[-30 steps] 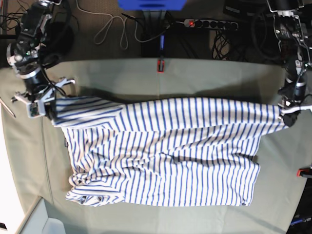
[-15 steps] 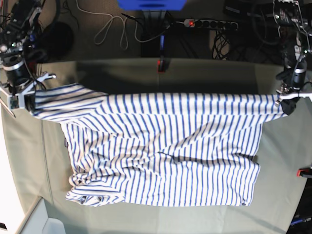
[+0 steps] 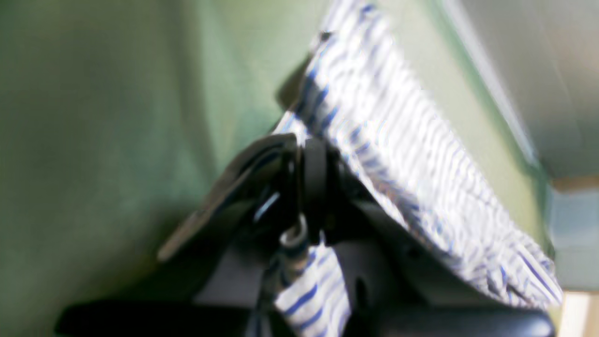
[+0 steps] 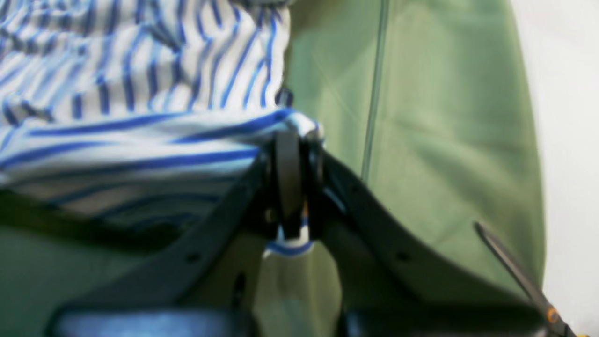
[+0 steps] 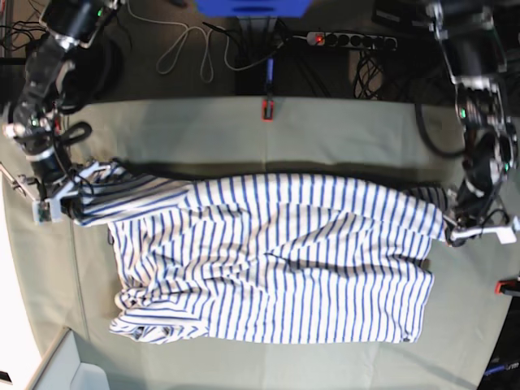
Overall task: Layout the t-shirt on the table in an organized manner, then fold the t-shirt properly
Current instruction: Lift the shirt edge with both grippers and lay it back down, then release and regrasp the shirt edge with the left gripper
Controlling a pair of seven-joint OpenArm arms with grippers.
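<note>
The t-shirt (image 5: 276, 260), white with thin blue stripes, lies spread across the table (image 5: 341, 134), with its near left part bunched in folds. My right gripper (image 5: 61, 203) is at the shirt's far left corner and is shut on the t-shirt (image 4: 140, 93), with fabric pinched between the jaws of the gripper (image 4: 292, 140). My left gripper (image 5: 452, 230) is at the far right corner. In the left wrist view this gripper (image 3: 304, 154) is shut on the striped t-shirt (image 3: 398, 140), and a strip of cloth hangs below the jaws.
A red clip (image 5: 267, 109) sits at the table's far edge. A power strip (image 5: 349, 39) and cables lie behind it. A white box (image 5: 73, 370) stands at the near left corner, and a red object (image 5: 509, 286) at the right edge. A thin dark tool (image 4: 514, 271) lies beside my right gripper.
Both grippers have come nearer and lower with the shirt's far edge. That edge was stretched taut and straight; it now sags slack between the grippers, its ends still held above the table.
</note>
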